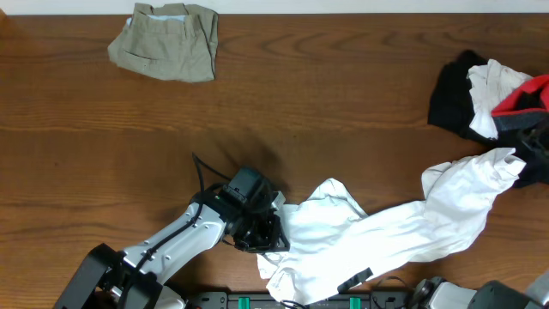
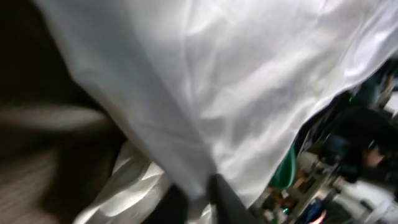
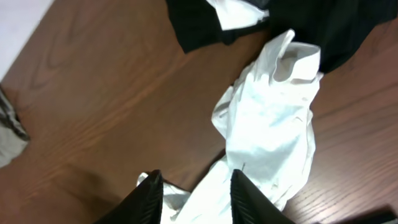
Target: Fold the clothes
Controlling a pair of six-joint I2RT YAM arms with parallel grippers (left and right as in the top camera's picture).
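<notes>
The clothes lie spread over a brown table. A large white top (image 1: pixel 403 232) stretches from the front middle toward the right, with a small black mark (image 1: pixel 356 279) near its front edge. My left gripper (image 1: pixel 262 232) is at the top's left end. In the left wrist view the white top (image 2: pixel 236 81) fills the frame and the gripper (image 2: pixel 202 202) is shut on a fold of it. In the right wrist view my right gripper (image 3: pixel 198 190) hangs open over the white top (image 3: pixel 273 124), cloth showing between its fingers (image 3: pixel 152 196).
A folded khaki piece (image 1: pixel 167 41) lies at the back left. At the right edge sits a pile of black cloth (image 1: pixel 450 99), a white piece (image 1: pixel 493 86) and a red piece (image 1: pixel 527 93). The right arm's base (image 1: pixel 480 296) is at the front right corner.
</notes>
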